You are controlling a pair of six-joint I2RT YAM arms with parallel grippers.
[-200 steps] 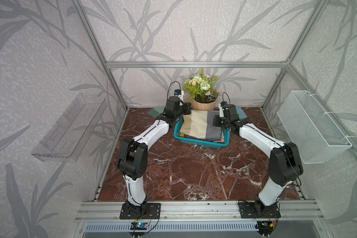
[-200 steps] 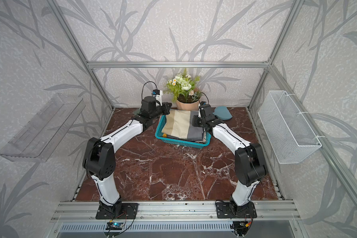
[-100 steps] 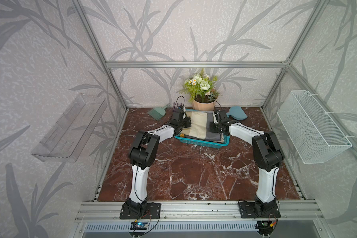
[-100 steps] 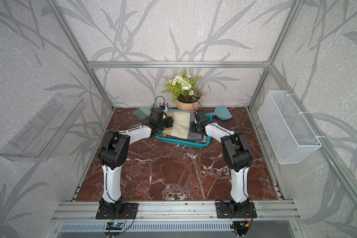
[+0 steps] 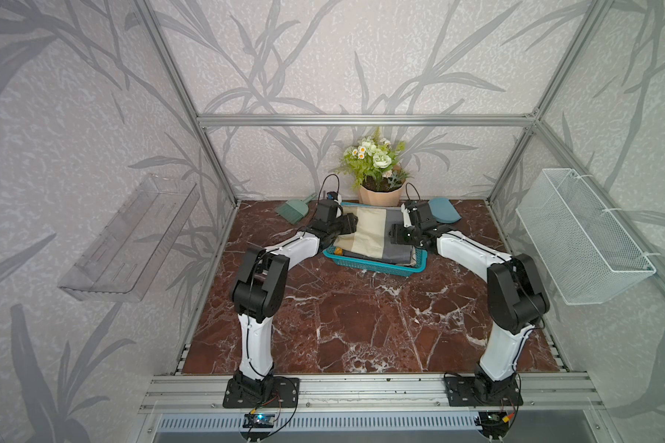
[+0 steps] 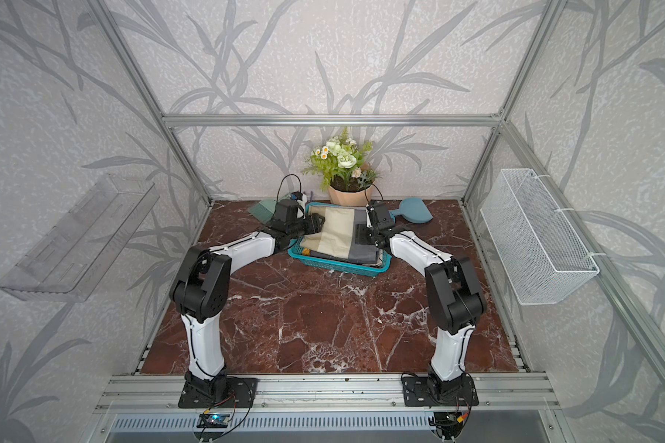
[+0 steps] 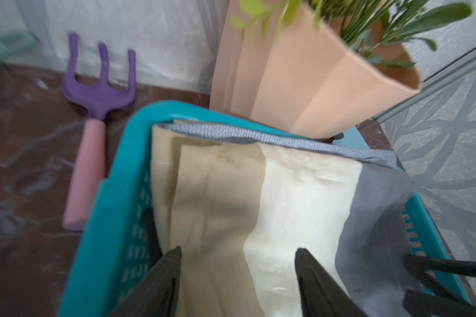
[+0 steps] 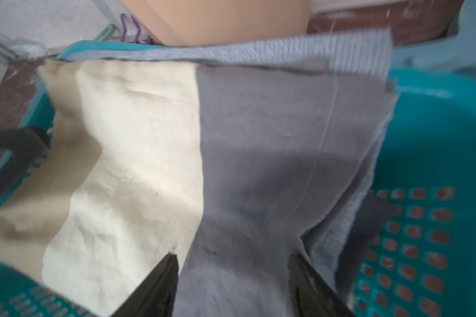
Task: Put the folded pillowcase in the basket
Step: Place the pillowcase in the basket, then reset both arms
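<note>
The folded pillowcase, striped tan, cream and grey, lies in the teal basket at the back of the table, on top of a grey ribbed cloth. My left gripper is open over its tan and cream end. My right gripper is open over its grey end. Nothing is pinched between either pair of fingers. The pillowcase fills most of the basket.
A peach flower pot stands right behind the basket. A green brush and a purple rake lie at the back left, a blue scoop at the back right. A white wire basket and a clear shelf hang on the side walls.
Both grippers held the pillowcase over the basket, lowered it in, then opened and lifted back a little. The pillowcase now rests in the basket on its own.
</note>
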